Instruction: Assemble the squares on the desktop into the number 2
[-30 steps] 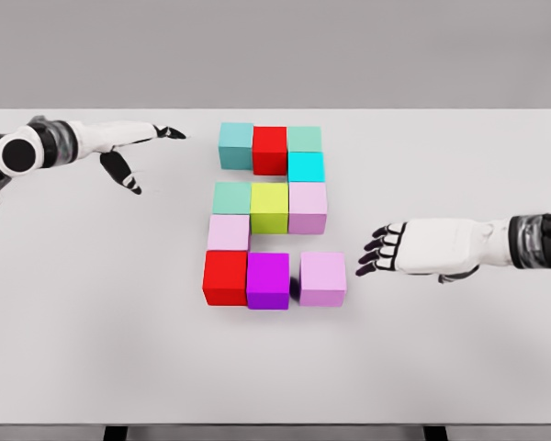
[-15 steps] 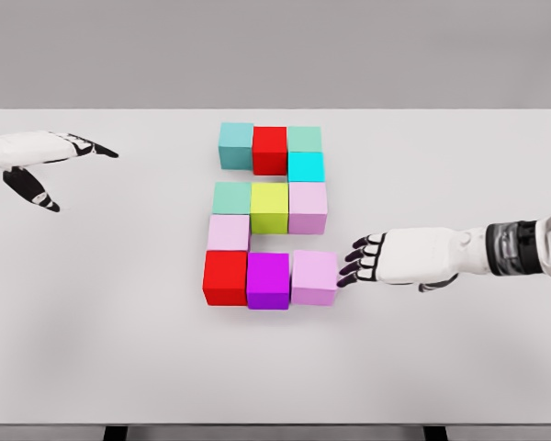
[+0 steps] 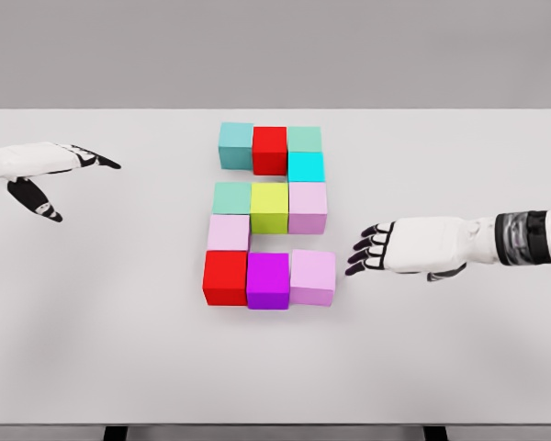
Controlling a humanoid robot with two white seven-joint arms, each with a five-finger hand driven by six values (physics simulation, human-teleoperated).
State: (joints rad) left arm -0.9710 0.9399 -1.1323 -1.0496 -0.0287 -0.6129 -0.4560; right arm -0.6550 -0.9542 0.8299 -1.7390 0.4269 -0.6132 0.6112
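**Cubes lying in a 2, both hands off them**

I'm looking down at the white table, where the cubes are sitting in a 2 shape. The top row is running teal cube, red cube, pale green cube, with a cyan cube below it. The bottom row is ending in the pink cube, touching the purple cube. My right hand is hovering near it, fingers spread, gripping nothing. My left hand is hanging well apart, fingers extended and empty.

Cube digit 2, seemingly complete.
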